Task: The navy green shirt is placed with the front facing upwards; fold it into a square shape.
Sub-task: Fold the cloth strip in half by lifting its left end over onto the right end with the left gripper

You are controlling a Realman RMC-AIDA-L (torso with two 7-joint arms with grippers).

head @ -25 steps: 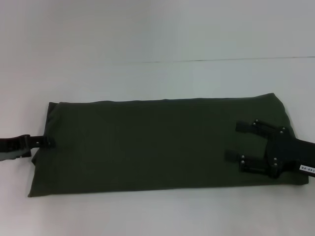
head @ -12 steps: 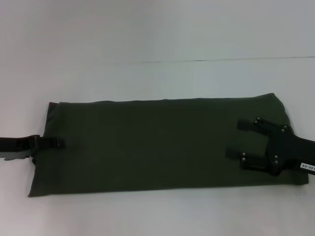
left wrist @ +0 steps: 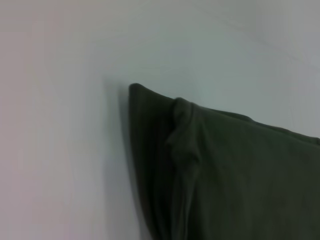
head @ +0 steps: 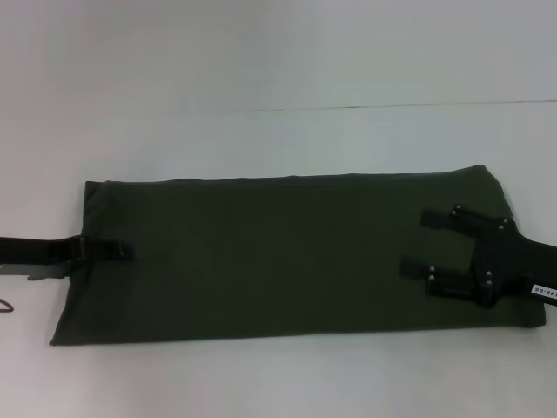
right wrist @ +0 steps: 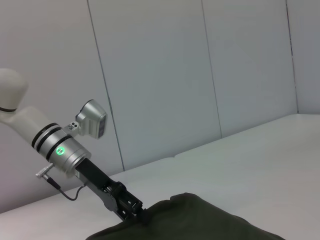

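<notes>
The navy green shirt [head: 278, 252] lies on the white table as a long flat band running left to right, plain side up. My right gripper [head: 413, 243] hovers over its right end, open, with both fingers well above the cloth. At the shirt's left end my left gripper [head: 122, 251] reaches in across the edge at mid-height. The right wrist view shows that left gripper [right wrist: 135, 209] touching the shirt's [right wrist: 200, 220] edge. In the left wrist view there is only a folded corner of the shirt [left wrist: 240, 175] with a raised crease.
The white table [head: 278, 139] extends well beyond the shirt toward the back, where a thin seam line [head: 392, 106] crosses it. Pale wall panels [right wrist: 160, 75] stand behind the table. A narrow strip of table shows in front of the shirt.
My left gripper has slid to the right, from the shirt's left edge to farther in over the cloth. The right gripper and the shirt have hardly moved.
</notes>
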